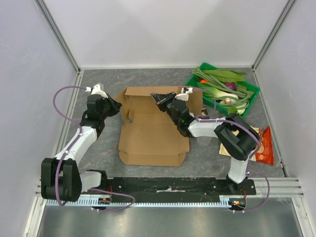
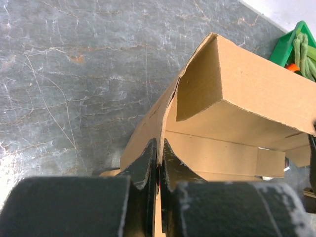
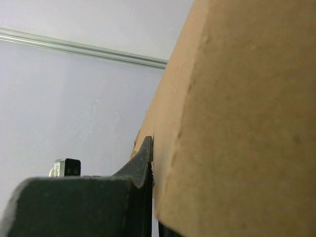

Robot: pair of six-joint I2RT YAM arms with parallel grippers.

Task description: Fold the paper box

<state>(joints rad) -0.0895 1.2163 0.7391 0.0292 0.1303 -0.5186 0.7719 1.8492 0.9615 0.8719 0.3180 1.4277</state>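
- Gripping the left wall of the box (image 1: 153,136), the left gripper (image 2: 158,157) sits at about 9 o'clock from the middle of the table (image 1: 98,84). Its jaws are clenched on the upright cardboard edge, one finger on each face.
- The box lies mid-table with its base flat. At its 10 o'clock corner, the left wrist view shows a small flap turned inward, next to the raised back wall.
- The right gripper (image 1: 159,98) reaches the back wall at about 12 o'clock of the box. Its jaws are pinched tight on that panel: one finger (image 3: 144,160) presses the cardboard's face, and the other is mostly hidden behind it.
- At 2 o'clock a green tray (image 1: 252,91) of vegetables stands near the box's far right corner. At 4 o'clock a snack bag (image 1: 265,145) lies beside the right arm, well apart from the box.
- Done, by the look of it: the back wall is up, the left wall is lifted, and the corner flap between them is bent in.
- Left, as a judgement: the right wall shows no clear rise from above, and the near panel and its flaps at 6 o'clock lie flat on the table. The lid has not been closed, so the fold seems less than half finished.
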